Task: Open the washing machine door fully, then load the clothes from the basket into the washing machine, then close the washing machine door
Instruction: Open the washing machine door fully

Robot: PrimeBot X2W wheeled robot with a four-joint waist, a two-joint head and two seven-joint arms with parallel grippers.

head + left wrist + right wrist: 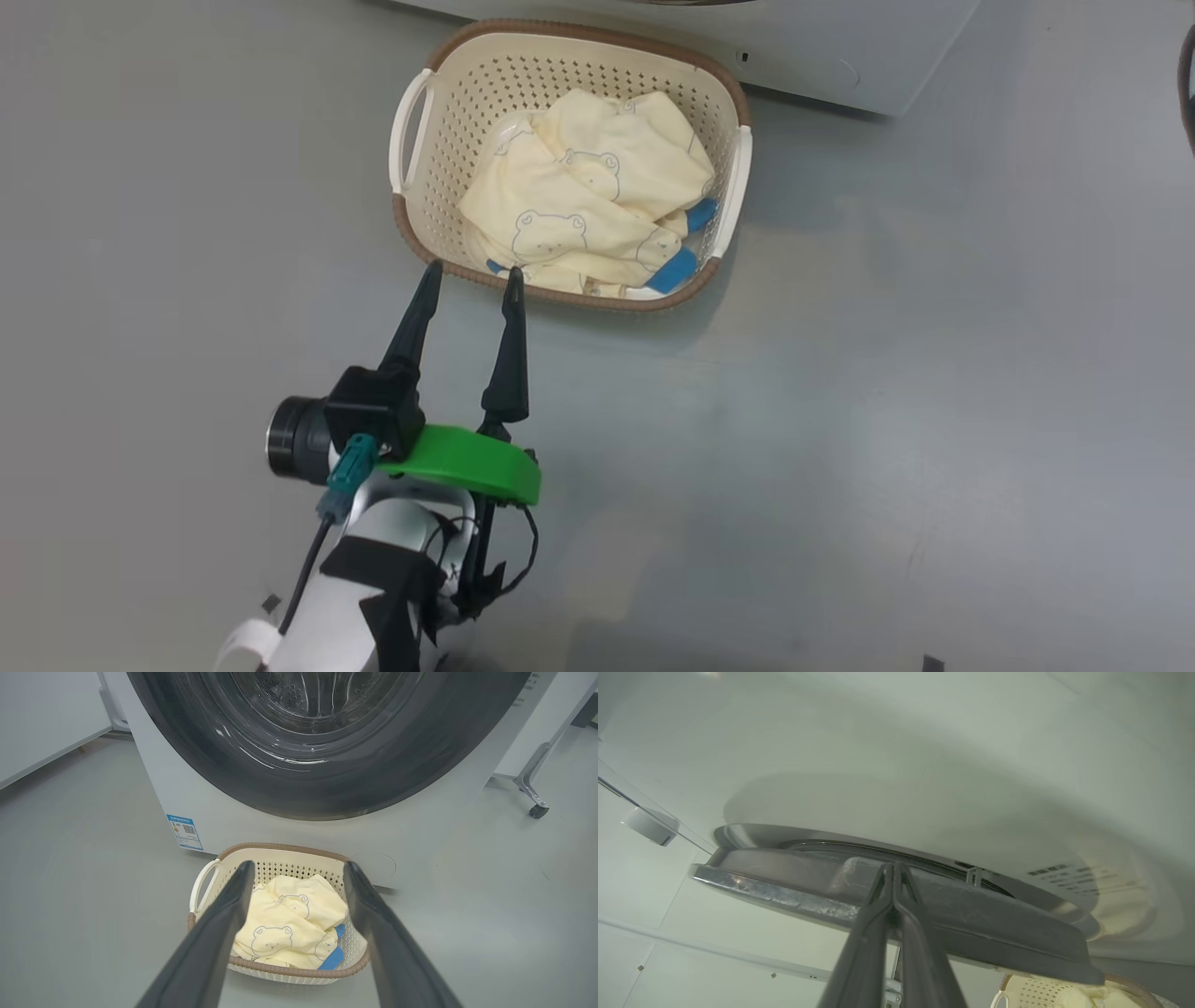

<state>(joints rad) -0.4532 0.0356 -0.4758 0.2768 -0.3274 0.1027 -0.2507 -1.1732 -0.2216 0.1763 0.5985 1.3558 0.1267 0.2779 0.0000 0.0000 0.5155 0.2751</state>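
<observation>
Two cameras fill in what the head view can't. From the head view, the small cream-white perforated plastic basket with a brown rim band [464, 112] sits on the grey floor [840, 420], just in front of the bottom edge of the big white front-loading washing machine [822, 47]. The soft cream-yellow clothes with outlined bear faces and blue patches [579, 196] are heaped inside the basket. The left gripper [472, 271], with a bright green bracket [467, 462] at its wrist, has its two long dark fingers spread wide with nothing between them. Its tips are near the basket's closer rim.

The left wrist view adds the machine's front: a wide dark ring around the round port and the perforated steel drum [285, 693] inside. There's also a small blue label sticker [184, 831] low on the white panel with a code square on it, but the writing is too small to read. A metal leg on a caster [532, 774] stands off to one side.

The right wrist view shows the round washing machine door with the glossy black rim [994, 924] edge-on. The right gripper [893, 865] has its fingers pressed together, empty, with the tips right at that dark rim. How far the door stands open can't be told. A few lines of dark print [1057, 870] show past it, blurred beyond reading.
</observation>
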